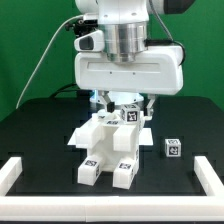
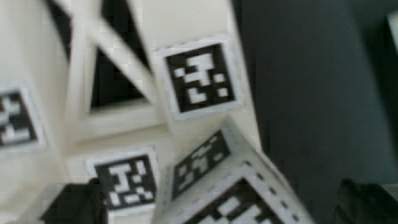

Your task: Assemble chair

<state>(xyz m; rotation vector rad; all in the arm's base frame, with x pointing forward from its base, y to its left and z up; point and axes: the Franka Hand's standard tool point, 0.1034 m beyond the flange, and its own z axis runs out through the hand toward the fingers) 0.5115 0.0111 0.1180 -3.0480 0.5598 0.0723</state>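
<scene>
The black tabletop [image 1: 40, 130] fills most of the exterior view. White border rails [image 1: 12, 175] edge it at that view's left, right and near side, and the rails run out of the picture at the corners. Above it hangs the robot arm [image 1: 125, 35]. Its upper part is cut off at the top, and its broad white wrist block hangs in front of the green backdrop.

The chair [image 1: 105, 140] stands partly built in the middle of the tabletop, directly under the arm. We see a stepped white body with two blocky feet on the near side, each bearing a black-and-white tag. Its top reaches up beneath the wrist block, where we can make out a separate tagged piece.

The pincer [image 1: 122, 103] is spread, with one finger on each side of the chair's top piece. We cannot tell whether either finger touches it. In the wrist view the chair [image 2: 125, 120] appears very close and blurred: slanted white bars, a dark gap between them, and several tags, the clearest one [image 2: 201, 78] on a flat face. Some of the others are cut off at the edges.

A loose cube [image 1: 173, 148] with a tag lies on the tabletop at the exterior view's right, apart from the chair.
</scene>
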